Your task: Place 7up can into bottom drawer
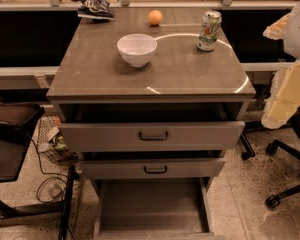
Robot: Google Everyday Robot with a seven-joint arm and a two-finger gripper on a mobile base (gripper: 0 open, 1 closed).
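Observation:
The 7up can, silver-white with green and red markings, stands upright at the back right of the grey cabinet top. The bottom drawer is pulled out wide, and its flat grey floor has nothing on it. My right gripper shows as a white and cream bulk at the right edge, beside the cabinet top.
A white bowl sits mid-top, an orange and a chip bag at the back. The two upper drawers with dark handles stick out slightly. Office chair legs stand at the right, a dark seat and a wire basket at the left.

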